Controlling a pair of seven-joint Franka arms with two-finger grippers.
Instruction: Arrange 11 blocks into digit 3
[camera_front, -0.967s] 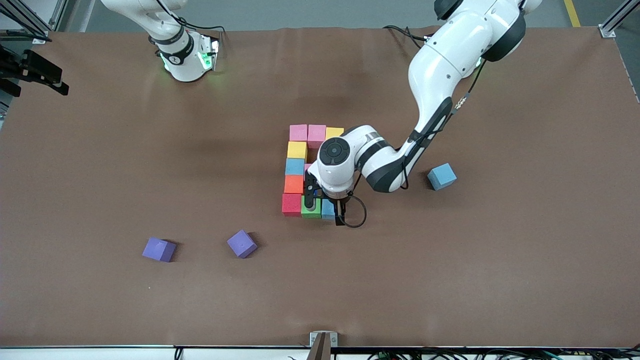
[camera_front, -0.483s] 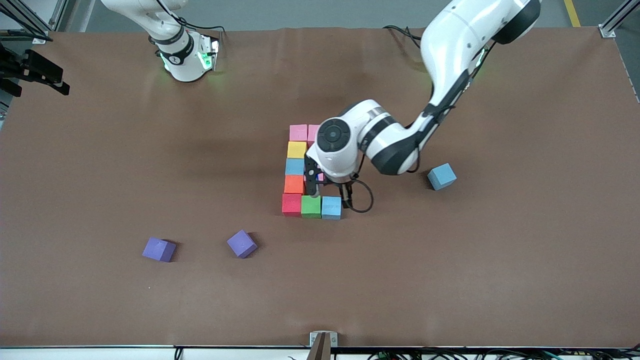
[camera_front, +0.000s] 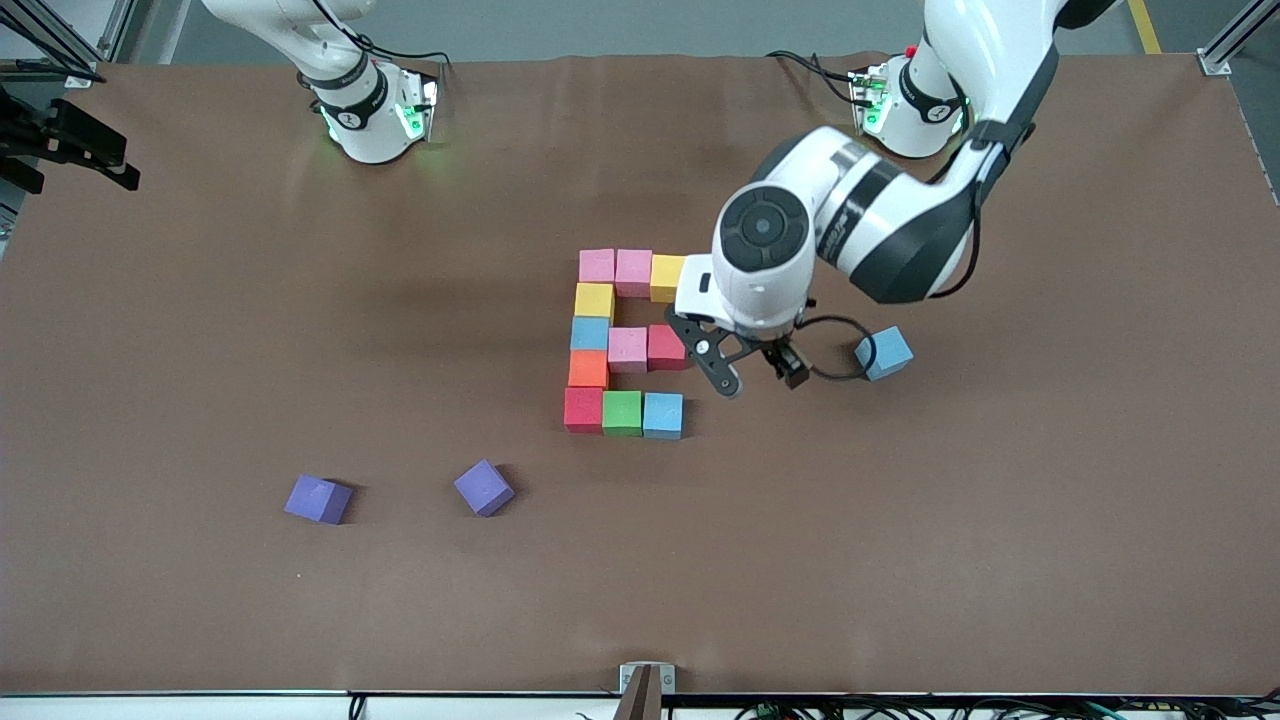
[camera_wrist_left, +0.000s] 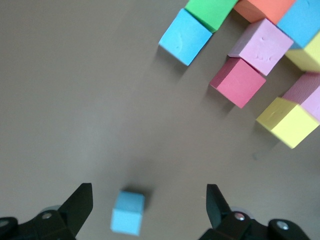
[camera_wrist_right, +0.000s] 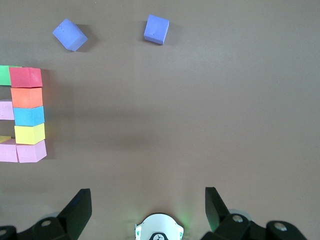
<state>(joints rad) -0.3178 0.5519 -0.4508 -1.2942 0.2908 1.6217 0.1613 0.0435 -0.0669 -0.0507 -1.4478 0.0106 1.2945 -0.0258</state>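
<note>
Coloured foam: eleven cubes form the digit 3 (camera_front: 622, 342) at mid-table — three pink, two yellow, two red, one orange, one green, and two light blue with the corner cube (camera_front: 662, 415). One stray light blue cube (camera_front: 884, 353) lies apart toward the left arm's end; two purple cubes (camera_front: 318, 499) sit nearer the camera. Left gripper (camera_front: 757, 376) hangs spread, empty, over bare table (camera_front: 1000, 500) between figure and stray. Right gripper (camera_wrist_right: 148, 207) waits, spread.
</note>
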